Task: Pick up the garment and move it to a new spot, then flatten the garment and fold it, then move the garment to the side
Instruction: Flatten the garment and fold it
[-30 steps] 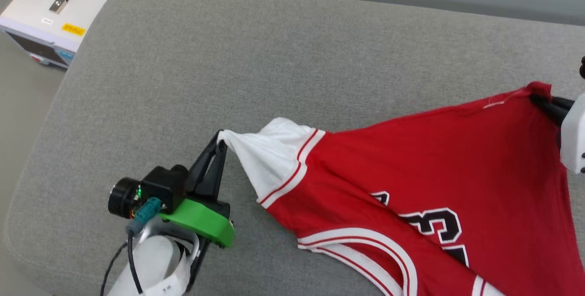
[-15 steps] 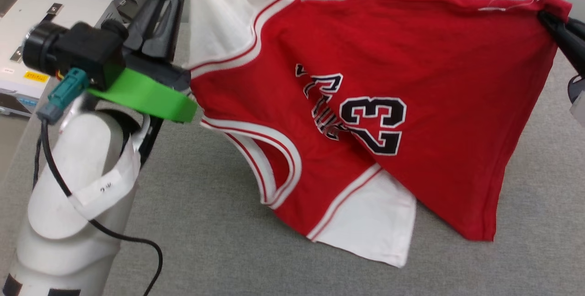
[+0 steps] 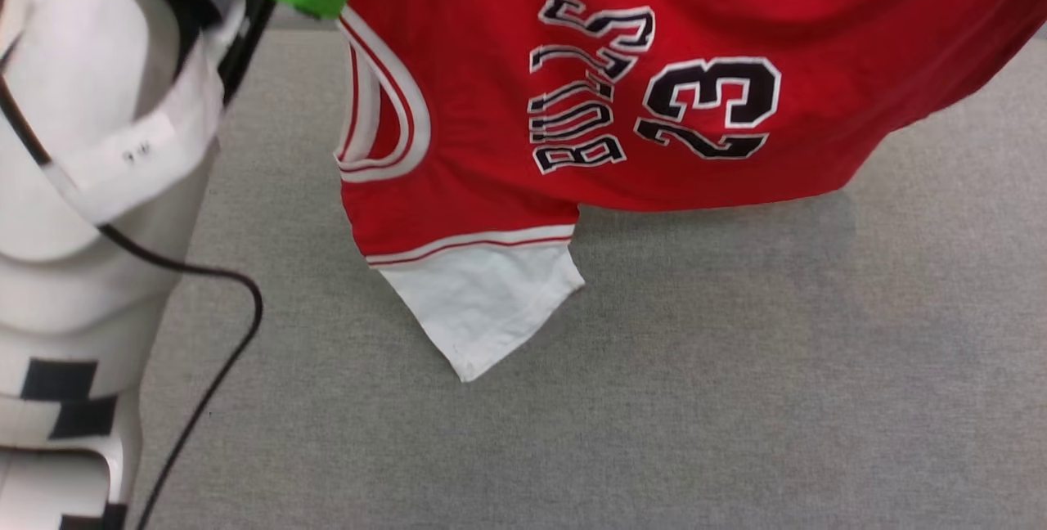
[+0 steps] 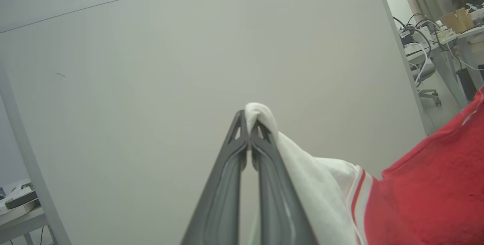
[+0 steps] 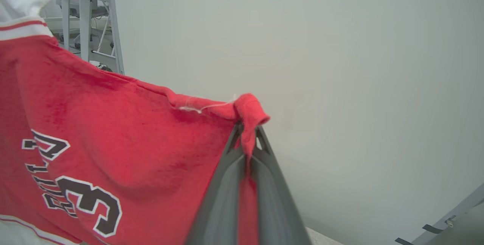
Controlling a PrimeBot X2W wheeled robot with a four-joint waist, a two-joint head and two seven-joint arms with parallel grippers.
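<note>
Two corners of the red, white-sleeved jersey T-shirt point(image 3: 622, 64) hung over the grey fabric cushion point(image 3: 654, 399) are pinched thinly by the left end effector point(image 4: 249, 124) and right end effector point(image 5: 247, 133); either may be lost if pulled taut.

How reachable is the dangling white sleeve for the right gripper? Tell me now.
Probably not: the right gripper is shut on a red corner of the jersey, holding it aloft. Nothing blocks the white sleeve hanging over the grey cushion.

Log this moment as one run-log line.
stage: lift and move | red jersey T-shirt with white sleeves: hanging spread above grey fabric cushion | left gripper: shut on white sleeve | right gripper: shut on red corner
</note>
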